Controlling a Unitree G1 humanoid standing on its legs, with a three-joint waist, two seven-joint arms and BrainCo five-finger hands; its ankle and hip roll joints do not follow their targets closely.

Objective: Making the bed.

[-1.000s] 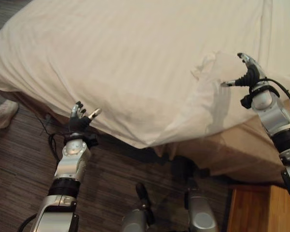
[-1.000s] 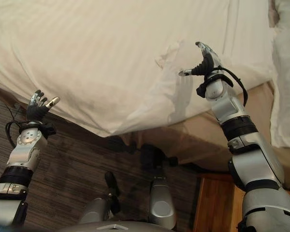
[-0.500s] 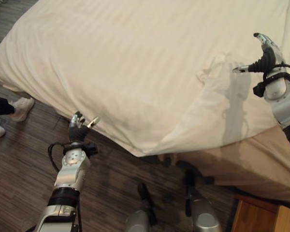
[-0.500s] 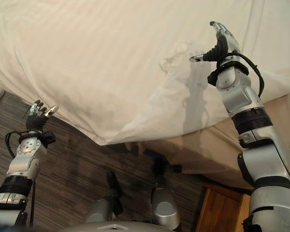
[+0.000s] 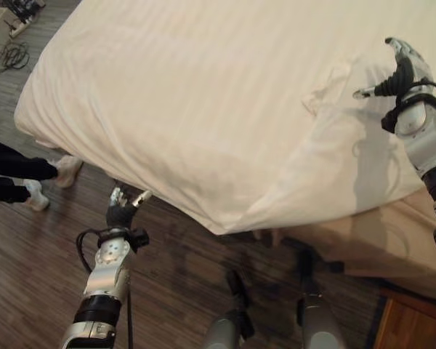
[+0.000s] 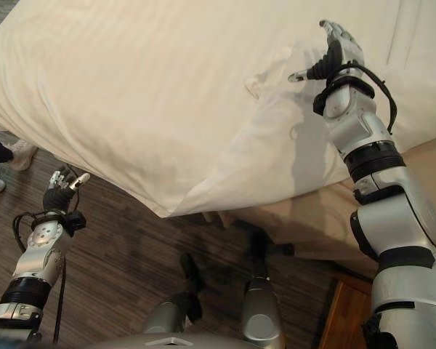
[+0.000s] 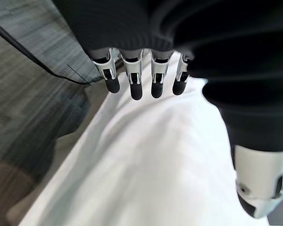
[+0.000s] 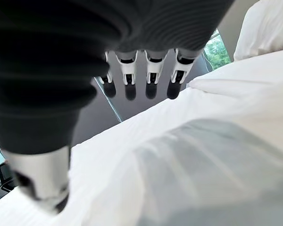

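A big white blanket (image 5: 203, 102) lies over the bed (image 5: 381, 233). It hangs down at the near edge, and one corner droops toward the dark wood floor (image 5: 36, 269). Near the robot's right side the blanket has a small bunched-up fold (image 6: 265, 73).

The right hand (image 6: 334, 51) is up over the blanket, just beside that fold, w/ fingers straight and thumb out to the side. It holds nothing. The left hand (image 5: 122, 207) is low, near the hanging edge, fingers loose and open, also empty (its wrist view looks along the white cloth). A person's legs and shoes (image 5: 29, 182) stand by the bed on the robot's left.

The step looks like smoothing or tugging the blanket flat. To do it well, the right hand should prob. press flat on the fold and slide outward, slow & even. The left hand could pinch the hanging edge and pull gently, so the cloth doesn't bunch again.
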